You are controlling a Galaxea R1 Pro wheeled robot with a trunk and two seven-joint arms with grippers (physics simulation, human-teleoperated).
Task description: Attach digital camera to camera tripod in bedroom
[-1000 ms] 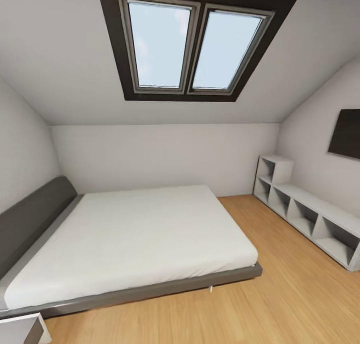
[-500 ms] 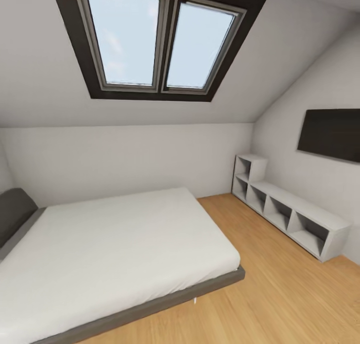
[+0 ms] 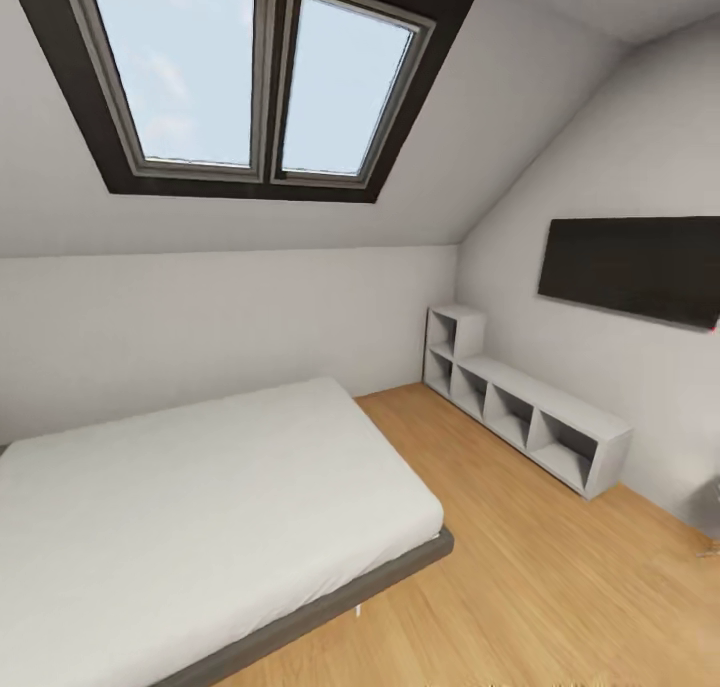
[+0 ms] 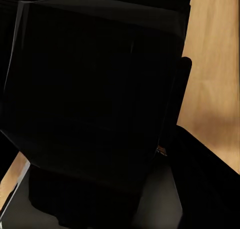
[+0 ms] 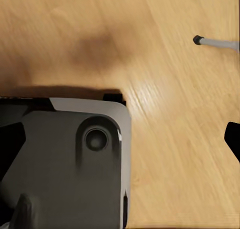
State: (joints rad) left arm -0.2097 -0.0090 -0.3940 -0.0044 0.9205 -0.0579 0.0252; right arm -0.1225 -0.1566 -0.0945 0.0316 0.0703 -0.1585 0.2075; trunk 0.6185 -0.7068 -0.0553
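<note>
A: What do we see from the head cam?
B: Bedroom: bed (image 3: 200,507) w/ white mattress at left, skylight (image 3: 250,77) above, white cube shelf (image 3: 520,412) along the right wall, dark panel (image 3: 630,267) over it, wood floor (image 3: 540,587).
A: Tripod?
B: Rt wrist cam shows a thin silver leg (image 5: 217,43) w/ black foot over the floor, beside our grey base (image 5: 65,164). Prob. the tripod; we can't be sure.
A: Camera? Grippers?
B: Left wrist cam is mostly black shapes. We can't tell the camera from them, nor either gripper's state.
</note>
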